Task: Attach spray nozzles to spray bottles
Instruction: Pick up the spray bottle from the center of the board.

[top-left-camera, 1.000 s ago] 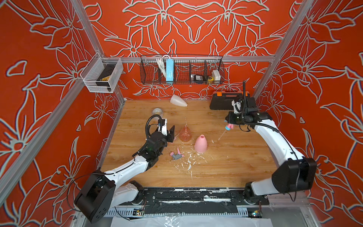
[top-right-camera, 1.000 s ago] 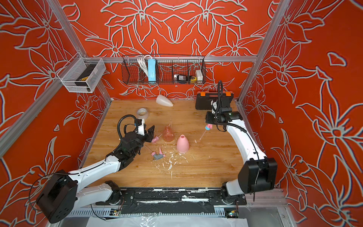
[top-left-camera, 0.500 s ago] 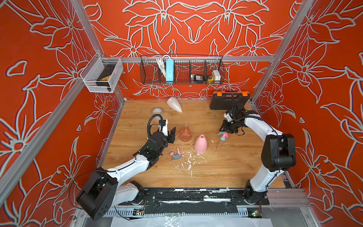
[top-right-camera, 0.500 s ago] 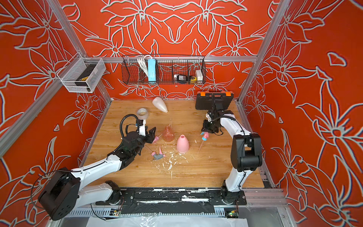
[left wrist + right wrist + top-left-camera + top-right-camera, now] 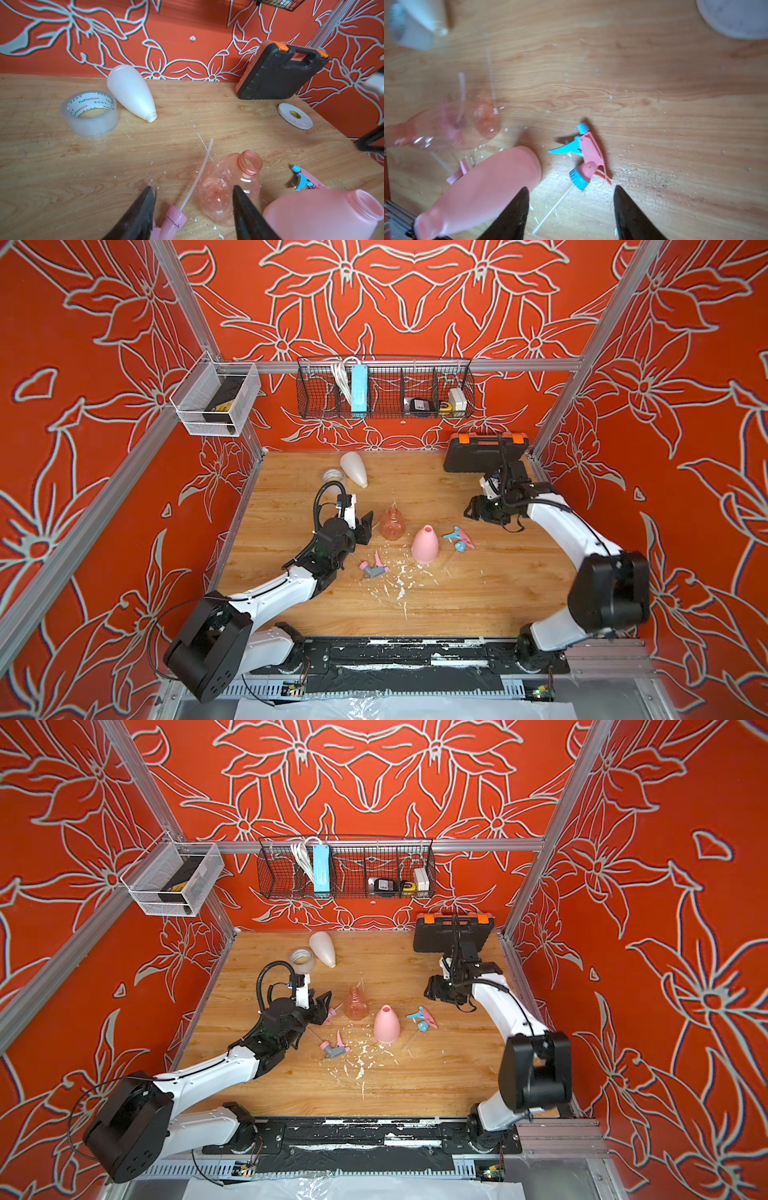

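1. Released within the last second, the pink-and-blue nozzle (image 5: 588, 153) is no longer carried by the right gripper (image 5: 571, 188). It is now seen lying on the table (image 5: 478, 593) just ahead of that gripper's tips, with its dip tube running back between them.
2. The right gripper's jaws are spread wide, and nothing is held between them.
3. The pink bottle (image 5: 424, 545) is seen upright to one side of the right gripper, just beside the dropped nozzle.
4. The left gripper (image 5: 192, 188) is held about half open. The all-pink nozzle (image 5: 172, 220) lies between its jaws, close to one finger and unclamped, with its tube pointing forward.
5. The orange bottle (image 5: 228, 187) stands neck-up just ahead of the other finger; contact cannot be told.
6. The pink-and-grey nozzle (image 5: 374, 568) lies behind the left gripper's tips, beside the wrist.
7. The cream-white bottle (image 5: 131, 91) has turned since the earlier frame. It lies on its side well ahead of the left gripper, just beside the clear tape roll (image 5: 90, 113).
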`<state>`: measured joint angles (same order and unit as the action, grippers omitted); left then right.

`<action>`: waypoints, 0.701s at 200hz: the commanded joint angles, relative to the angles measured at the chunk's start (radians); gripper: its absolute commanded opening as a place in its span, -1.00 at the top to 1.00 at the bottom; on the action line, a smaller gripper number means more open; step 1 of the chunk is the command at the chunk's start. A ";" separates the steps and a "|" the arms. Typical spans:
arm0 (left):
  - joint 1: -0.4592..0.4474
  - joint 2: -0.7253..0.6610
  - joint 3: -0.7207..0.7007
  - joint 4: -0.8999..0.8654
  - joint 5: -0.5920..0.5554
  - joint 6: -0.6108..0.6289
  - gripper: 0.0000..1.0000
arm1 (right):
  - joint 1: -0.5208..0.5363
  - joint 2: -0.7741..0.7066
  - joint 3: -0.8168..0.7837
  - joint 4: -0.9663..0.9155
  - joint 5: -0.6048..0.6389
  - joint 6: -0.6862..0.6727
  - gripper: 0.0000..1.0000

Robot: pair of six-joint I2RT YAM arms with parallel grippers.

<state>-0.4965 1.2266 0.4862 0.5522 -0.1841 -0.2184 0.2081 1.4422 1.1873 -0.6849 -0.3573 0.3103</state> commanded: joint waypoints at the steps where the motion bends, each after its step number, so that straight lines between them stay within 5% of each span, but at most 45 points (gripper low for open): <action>1: 0.009 0.023 0.011 -0.012 0.011 -0.037 -0.13 | 0.158 -0.129 -0.062 0.151 0.099 0.014 -0.38; 64: 0.012 0.009 -0.020 0.003 0.026 -0.061 -0.12 | 0.404 -0.204 -0.232 0.420 0.307 0.015 -0.40; 140: 0.012 0.022 -0.043 0.032 0.081 -0.091 -0.09 | 0.521 -0.135 -0.311 0.605 0.405 -0.007 -0.30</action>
<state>-0.4900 1.2522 0.4530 0.5495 -0.1291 -0.2893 0.7086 1.2839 0.8936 -0.1707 -0.0151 0.3149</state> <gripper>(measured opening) 0.550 0.677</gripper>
